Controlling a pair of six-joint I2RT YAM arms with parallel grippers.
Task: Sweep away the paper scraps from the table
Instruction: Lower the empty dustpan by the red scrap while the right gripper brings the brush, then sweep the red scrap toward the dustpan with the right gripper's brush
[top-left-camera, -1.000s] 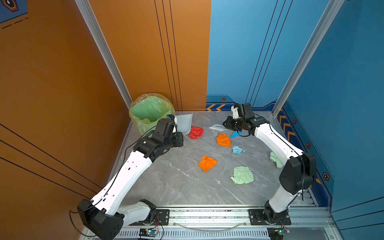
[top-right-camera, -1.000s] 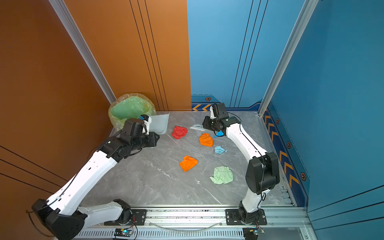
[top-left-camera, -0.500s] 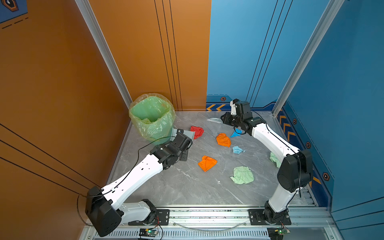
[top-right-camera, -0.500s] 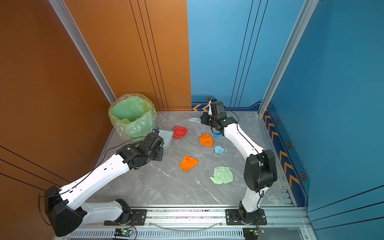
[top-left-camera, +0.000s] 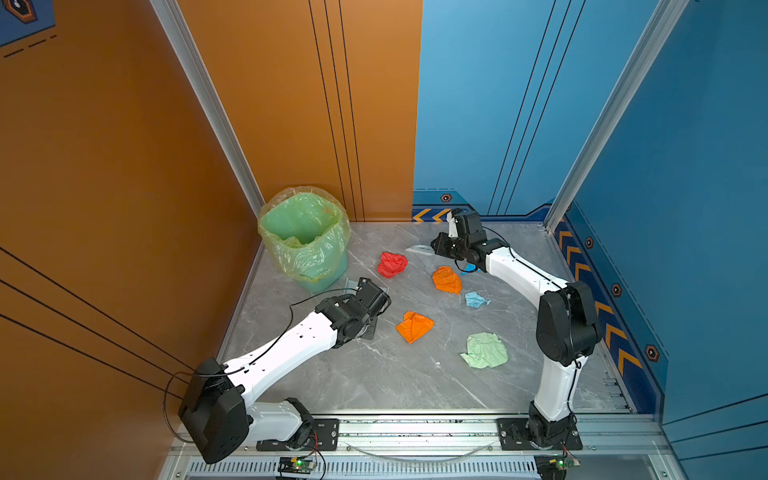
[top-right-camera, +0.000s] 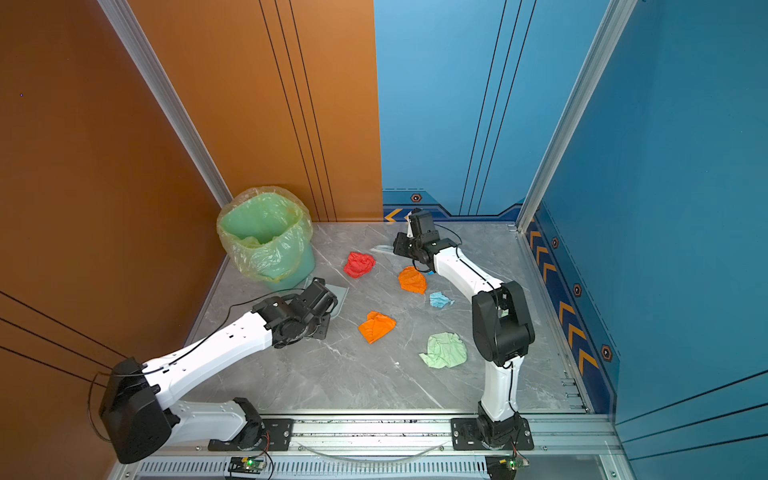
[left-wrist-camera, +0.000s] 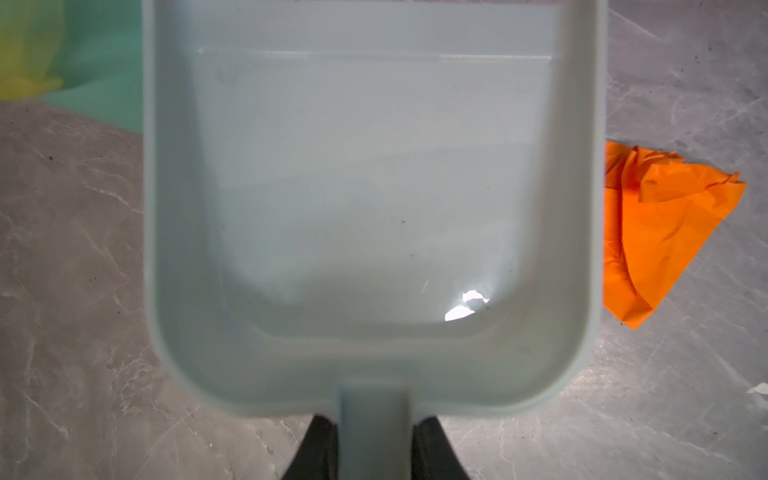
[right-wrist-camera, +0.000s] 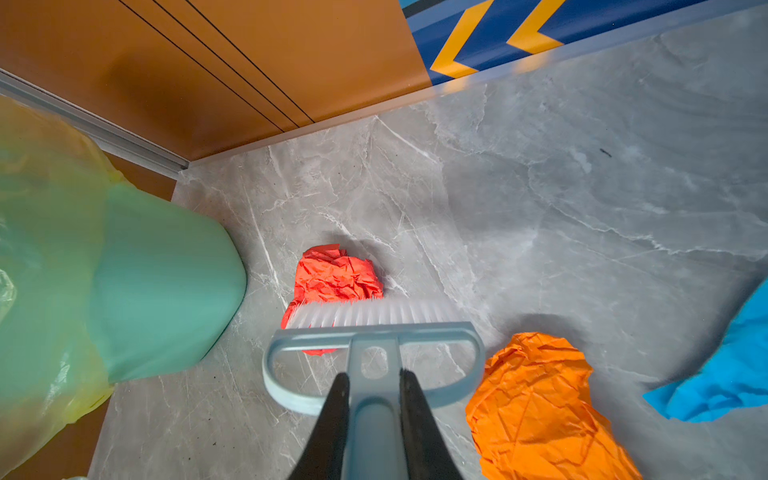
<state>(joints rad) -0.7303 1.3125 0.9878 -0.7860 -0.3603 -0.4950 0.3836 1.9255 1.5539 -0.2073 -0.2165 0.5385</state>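
Scraps (top-left-camera: 476, 299) are lying scattered over the table (top-left-camera: 374, 382), six showing: red, two orange, light blue, bright blue, pale green, all crumpled and creased. The dustpan (left-wrist-camera: 374, 187) is sitting empty, so most of the sweeping is looking undone. Right gripper (right-wrist-camera: 372, 380) is clenching the brush (right-wrist-camera: 374, 316) handle, with the red scrap (right-wrist-camera: 332, 276) lying below the raised bristles ahead of its jaws and an orange scrap (right-wrist-camera: 536, 399) beside them. Left gripper (left-wrist-camera: 374, 432) is grasping the dustpan handle, with a second orange scrap (left-wrist-camera: 665, 232) lying just beside the pan. Bin (top-left-camera: 305, 237) is standing close ahead.
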